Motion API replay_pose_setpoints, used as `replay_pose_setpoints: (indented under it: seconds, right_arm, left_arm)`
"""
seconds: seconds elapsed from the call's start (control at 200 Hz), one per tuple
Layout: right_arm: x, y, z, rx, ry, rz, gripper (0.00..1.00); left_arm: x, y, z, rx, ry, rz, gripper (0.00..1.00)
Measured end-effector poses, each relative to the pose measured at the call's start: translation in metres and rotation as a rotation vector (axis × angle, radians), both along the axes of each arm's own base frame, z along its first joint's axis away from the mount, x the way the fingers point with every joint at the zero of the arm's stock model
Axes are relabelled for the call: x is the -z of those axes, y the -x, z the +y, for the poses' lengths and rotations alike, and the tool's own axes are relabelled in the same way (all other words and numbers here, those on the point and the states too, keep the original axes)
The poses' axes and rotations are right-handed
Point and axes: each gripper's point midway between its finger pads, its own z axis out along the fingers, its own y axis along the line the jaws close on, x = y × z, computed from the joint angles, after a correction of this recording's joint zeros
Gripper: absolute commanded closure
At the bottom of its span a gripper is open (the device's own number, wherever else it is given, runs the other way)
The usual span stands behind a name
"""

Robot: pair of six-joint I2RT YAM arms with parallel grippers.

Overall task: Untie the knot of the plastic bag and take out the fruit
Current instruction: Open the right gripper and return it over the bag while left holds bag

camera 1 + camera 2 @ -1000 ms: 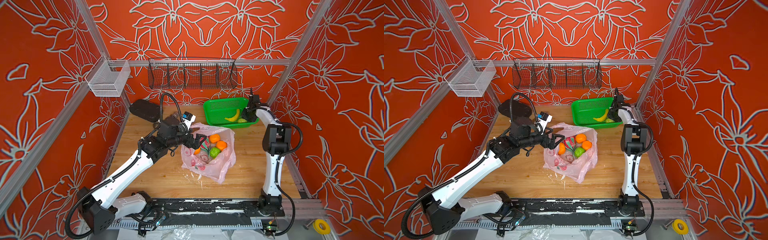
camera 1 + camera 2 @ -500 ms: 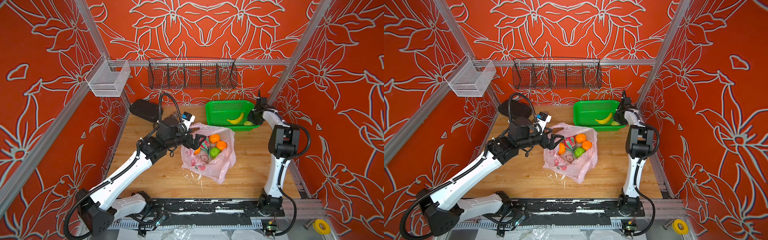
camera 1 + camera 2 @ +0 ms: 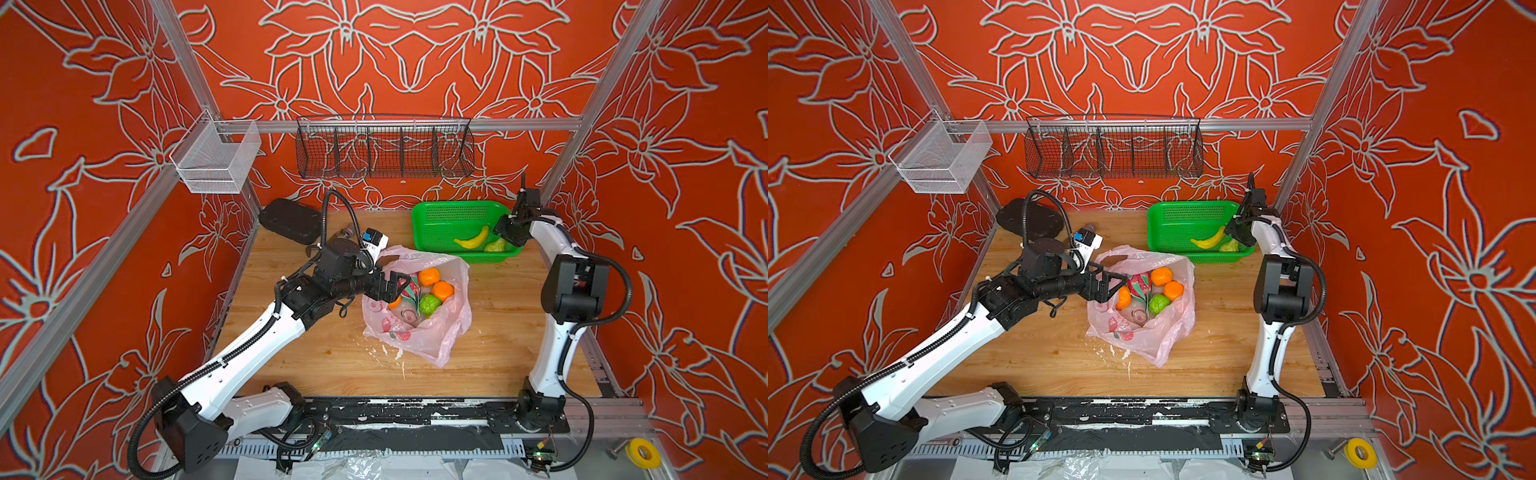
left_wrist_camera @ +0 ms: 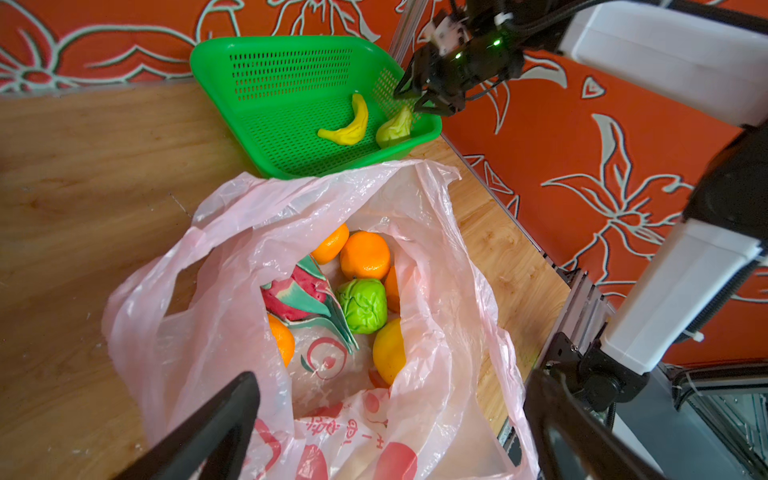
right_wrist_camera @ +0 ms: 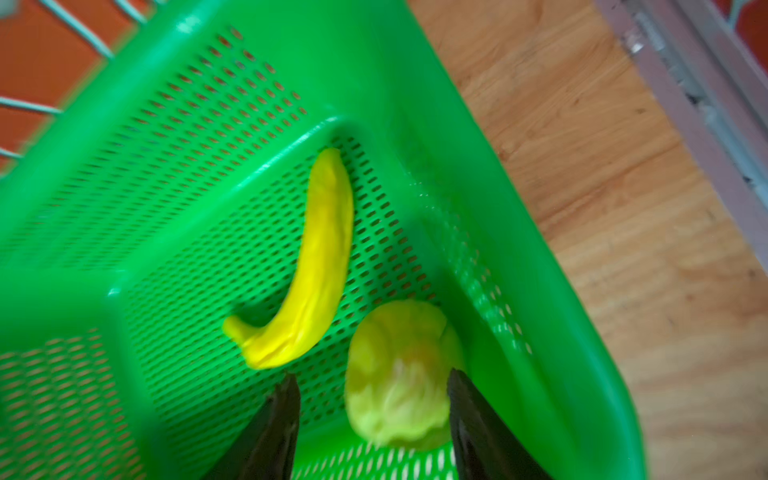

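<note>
Presumably light and squashy, the oranges (image 4: 365, 254) want a gentle hold across the middle; left pincer (image 4: 392, 376) and right pincer (image 5: 372, 374) both gape.

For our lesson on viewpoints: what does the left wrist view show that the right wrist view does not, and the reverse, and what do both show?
Only left wrist: the open bag holding oranges, a dragon fruit and a green fruit. Only right wrist: a close look between the open fingers of the right gripper, either side of the pale fruit. Both: basket, banana, pale fruit, table.
</note>
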Motion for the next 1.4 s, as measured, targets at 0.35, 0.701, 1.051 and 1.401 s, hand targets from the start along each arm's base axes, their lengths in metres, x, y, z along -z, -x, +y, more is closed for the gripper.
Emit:
replay_pose_setpoints:
  seconds: [0.35,0.701,1.051,1.401]
  right_arm:
    - [-0.103,0.089,0.050,-0.094,-0.101,-0.276,0.31]
    - [-0.163,0.199,0.171,-0.496,-0.194,-0.447,0.32]
    - [-0.100,0.251,0.211,-0.623,-0.276,-0.257,0.34]
    - [-0.061,0.257,0.227,-0.620,-0.298,-0.126,0.34]
  left_arm:
    - [0.038,0.006,-0.022,-0.062,-0.098,0.157,0.24]
    - [0.078,0.006,-0.066,-0.010,-0.256,0.206,0.34]
    - [0.151,0.056,-0.105,0.178,-0.324,0.308,0.37]
    - [0.187,0.111,-0.138,0.370,-0.209,0.387,0.39]
